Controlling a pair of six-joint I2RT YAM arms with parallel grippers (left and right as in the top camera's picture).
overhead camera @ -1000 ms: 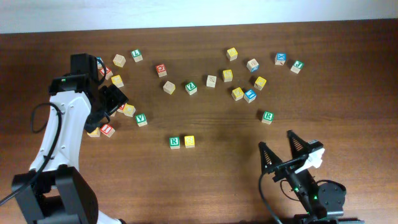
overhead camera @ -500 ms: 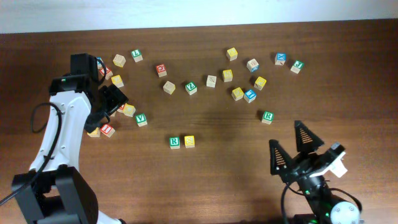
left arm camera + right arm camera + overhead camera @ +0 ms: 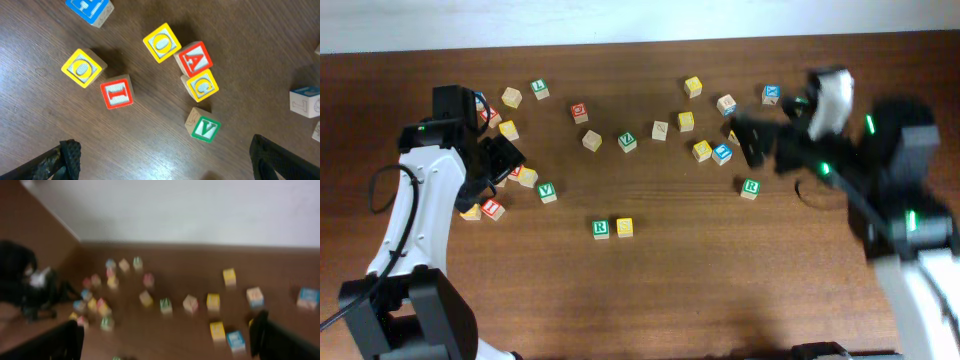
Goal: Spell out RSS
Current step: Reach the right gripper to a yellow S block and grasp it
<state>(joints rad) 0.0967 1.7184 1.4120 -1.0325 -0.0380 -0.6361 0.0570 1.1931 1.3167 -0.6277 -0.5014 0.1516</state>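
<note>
A green R cube (image 3: 601, 229) sits at the table's front middle, with a yellow cube (image 3: 624, 228) just to its right. A second green R cube (image 3: 750, 187) lies alone to the right. More yellow cubes (image 3: 702, 150) lie in the back cluster, their letters too small to read. My left gripper (image 3: 505, 160) is open and empty, hovering over the left cluster (image 3: 167, 167). My right gripper (image 3: 765, 135) is raised high at the back right, blurred, open and empty (image 3: 167, 342).
In the left wrist view lie two yellow O cubes (image 3: 79, 67), a red I (image 3: 116, 92), a red A (image 3: 193, 56), a yellow cube (image 3: 202, 85) and a green V (image 3: 205, 129). Several more cubes are scattered along the back (image 3: 580, 112).
My right arm has swung up from the front right corner to the back right, high over the cubes there. The left arm and all cubes have stayed put.
</note>
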